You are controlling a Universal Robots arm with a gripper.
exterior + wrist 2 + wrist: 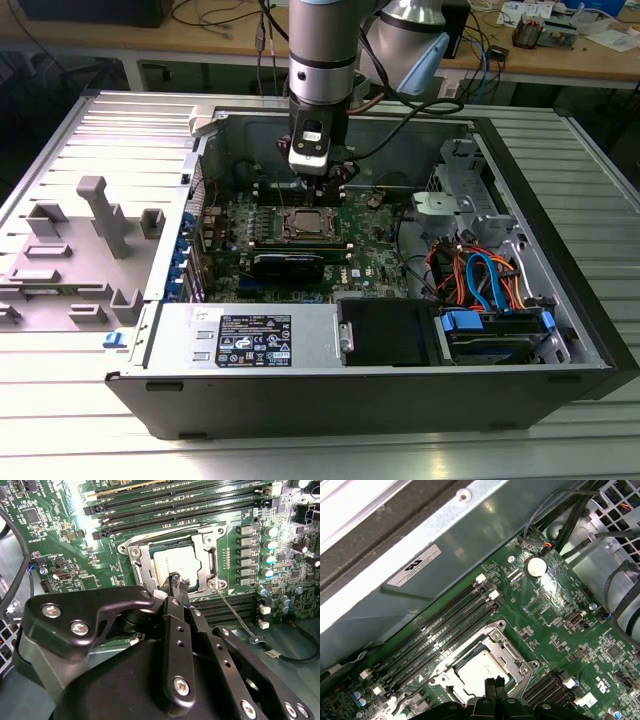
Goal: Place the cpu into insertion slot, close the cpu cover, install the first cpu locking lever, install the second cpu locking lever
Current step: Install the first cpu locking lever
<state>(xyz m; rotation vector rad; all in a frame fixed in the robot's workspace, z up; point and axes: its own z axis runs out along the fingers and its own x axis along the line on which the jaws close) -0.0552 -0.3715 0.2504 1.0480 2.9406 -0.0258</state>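
The cpu (173, 561) lies flat in the insertion slot (131, 544) on the green motherboard, its silver top showing through the window of the cpu cover (144, 569), which lies down over it. In the first wrist view the cpu (479, 672) sits framed by the cpu cover (506, 650). A thin wire locking lever (235, 615) sticks out from the socket corner, unlatched. My gripper (178, 583) hovers just above the socket's edge with its fingers pressed together and nothing held. It also appears in the first wrist view (495, 683) and in the exterior view (325, 188), above the socket (305, 226).
The board sits inside an open computer case (545, 250). Long black memory slots (445, 625) run beside the socket. Cables (480, 275) and a drive bay lie toward the exterior view's right. A grey fixture (100, 215) stands on the table at the exterior view's left.
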